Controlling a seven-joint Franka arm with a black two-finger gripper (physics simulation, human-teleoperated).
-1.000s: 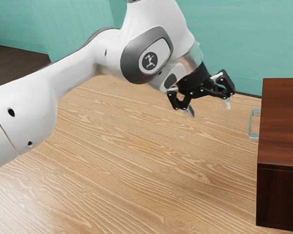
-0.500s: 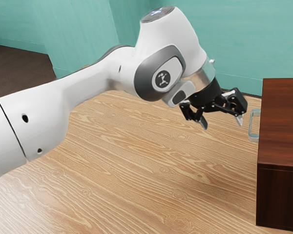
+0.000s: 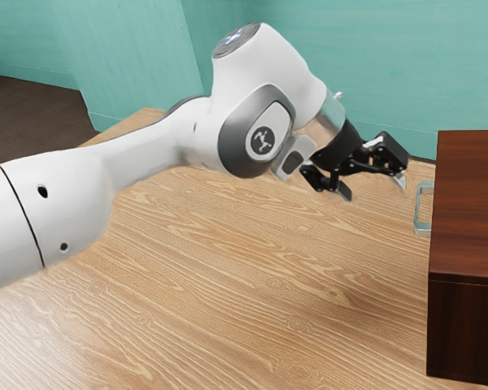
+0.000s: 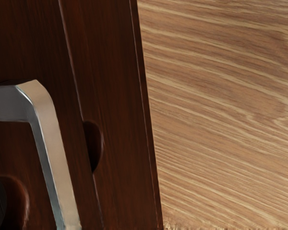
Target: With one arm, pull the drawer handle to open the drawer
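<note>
The black two-finger gripper (image 3: pixel 374 180) on the white Franka arm (image 3: pixel 146 187) hovers above the light wooden table (image 3: pixel 228 276), jaws spread and holding nothing. The silver bar-shaped drawer handle (image 3: pixel 424 209) lies near the gripper at about 4 o'clock, apart from both fingertips. It is mounted on the dark brown wooden drawer cabinet (image 3: pixel 472 244) at the exterior view's 3 o'clock edge. In the wrist view the handle (image 4: pixel 43 143) stands proud of the dark drawer front (image 4: pixel 110 96).
</note>
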